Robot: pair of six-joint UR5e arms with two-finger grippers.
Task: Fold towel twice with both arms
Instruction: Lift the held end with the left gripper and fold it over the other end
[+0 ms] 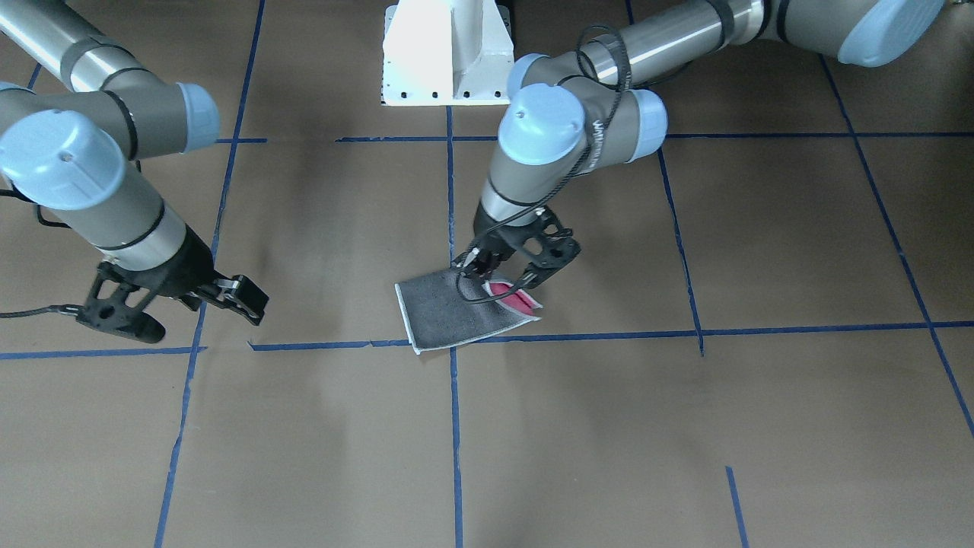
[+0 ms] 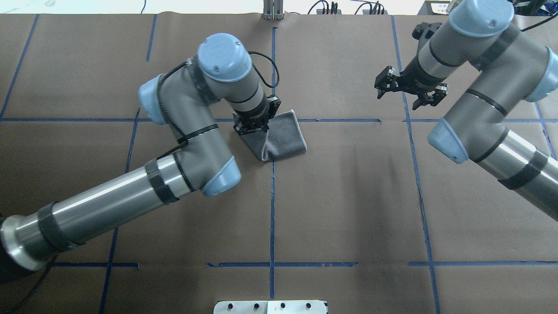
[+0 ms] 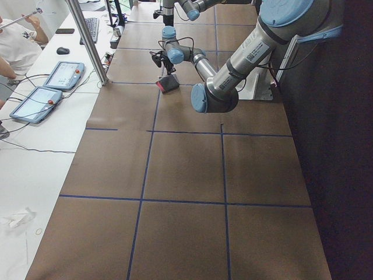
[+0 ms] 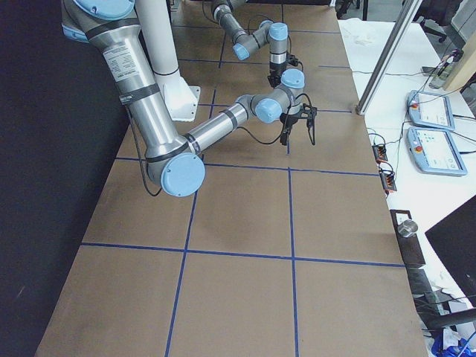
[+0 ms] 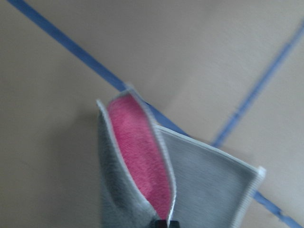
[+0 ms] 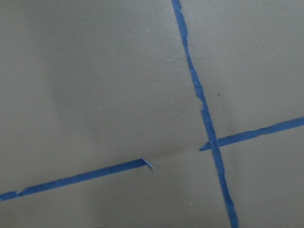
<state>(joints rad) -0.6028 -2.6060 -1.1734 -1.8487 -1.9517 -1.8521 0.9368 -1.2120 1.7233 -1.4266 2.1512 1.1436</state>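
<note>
The towel (image 1: 449,312) lies folded near the table's middle, dark grey face up, with a whitish border. It also shows in the overhead view (image 2: 285,137). My left gripper (image 1: 508,280) is shut on the towel's edge on the robot's left side and holds the top layer slightly lifted. This opens a fold whose pink-red inside (image 5: 142,152) shows in the left wrist view. My right gripper (image 1: 199,316) is open and empty. It hovers above bare table well off to the robot's right of the towel (image 2: 403,93).
Brown paper covers the table (image 1: 685,441), marked with a grid of blue tape lines (image 1: 455,426). The white pedestal base (image 1: 449,53) stands at the robot's side. Operator tablets (image 3: 35,102) lie on a side bench beyond the far edge.
</note>
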